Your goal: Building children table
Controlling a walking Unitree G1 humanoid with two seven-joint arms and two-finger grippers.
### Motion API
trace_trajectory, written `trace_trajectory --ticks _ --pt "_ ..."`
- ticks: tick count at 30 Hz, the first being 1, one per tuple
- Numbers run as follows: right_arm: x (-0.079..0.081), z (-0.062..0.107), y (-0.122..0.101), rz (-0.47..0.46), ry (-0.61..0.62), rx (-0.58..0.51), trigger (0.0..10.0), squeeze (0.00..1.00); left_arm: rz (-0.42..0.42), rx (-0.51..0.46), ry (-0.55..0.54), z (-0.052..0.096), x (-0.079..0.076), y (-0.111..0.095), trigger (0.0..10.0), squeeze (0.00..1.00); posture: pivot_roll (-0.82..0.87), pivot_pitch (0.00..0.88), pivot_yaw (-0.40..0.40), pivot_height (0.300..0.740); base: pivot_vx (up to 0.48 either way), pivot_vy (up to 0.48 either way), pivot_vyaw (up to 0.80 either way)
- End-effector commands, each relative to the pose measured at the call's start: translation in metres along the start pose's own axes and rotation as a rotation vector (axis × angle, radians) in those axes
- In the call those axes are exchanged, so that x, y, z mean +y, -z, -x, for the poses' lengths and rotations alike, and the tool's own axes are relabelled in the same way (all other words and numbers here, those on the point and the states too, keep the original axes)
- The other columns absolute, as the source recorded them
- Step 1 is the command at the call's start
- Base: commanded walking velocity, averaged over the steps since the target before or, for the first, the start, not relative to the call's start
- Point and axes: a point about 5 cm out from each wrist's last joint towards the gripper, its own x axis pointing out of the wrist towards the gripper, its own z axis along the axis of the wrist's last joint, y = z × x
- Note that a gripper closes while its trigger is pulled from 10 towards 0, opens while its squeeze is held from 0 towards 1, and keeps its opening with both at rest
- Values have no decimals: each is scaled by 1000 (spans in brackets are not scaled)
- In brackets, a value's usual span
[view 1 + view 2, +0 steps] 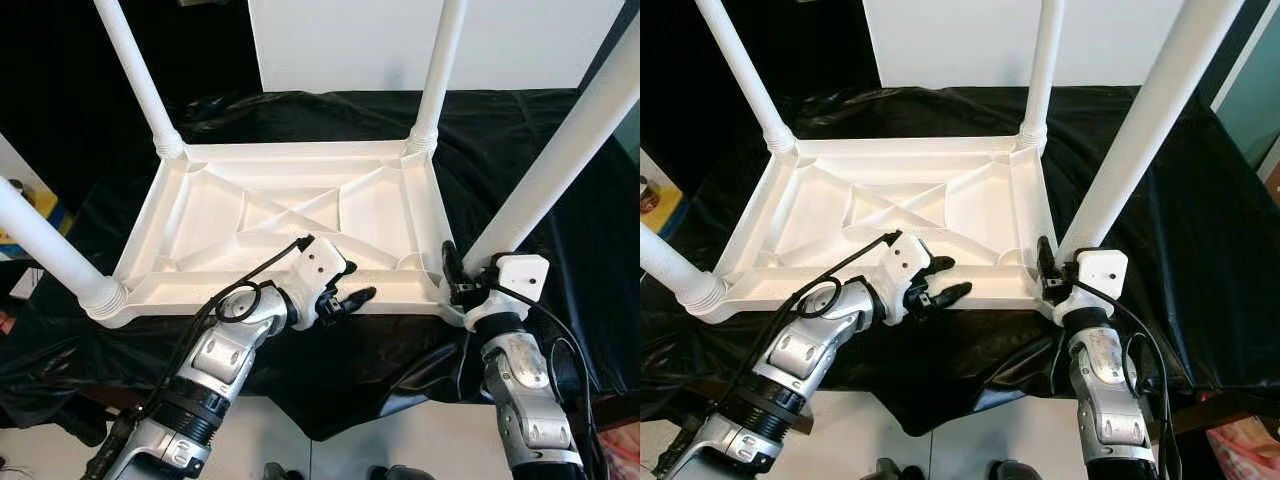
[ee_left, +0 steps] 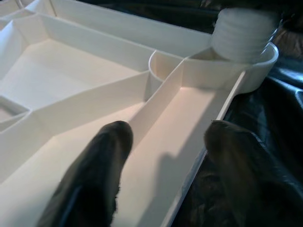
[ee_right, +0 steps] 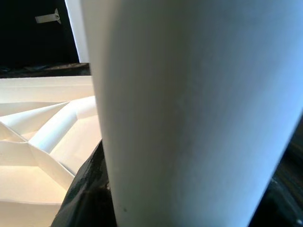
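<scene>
Right gripper (image 1: pixel 452 275) apparently around leg (image 1: pixel 560 160)

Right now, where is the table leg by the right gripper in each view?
Left eye: table leg rises from the near right corner.
Right eye: same, above the right gripper.
Left wrist: its threaded end in the corner socket.
Right wrist: close up, front and centre.
Shared: ribbed tabletop underside.

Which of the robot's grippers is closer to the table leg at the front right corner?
The right gripper. Its fingers sit around the base of that leg. The left gripper is further along the table's near edge, open over the rim.
</scene>
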Motion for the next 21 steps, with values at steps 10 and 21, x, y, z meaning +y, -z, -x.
trace_trajectory --ticks 10,21 --pt "-8 -9 -14 10 27 -34 10000 0 -94 107 -14 -9 -1 16 10000 0 -147 93 47 740 0 0 0" --pt "-10 -14 -16 15 28 -31 10000 0 -136 220 -55 -12 13 28 7137 0 -150 93 53 740 0 0 0"
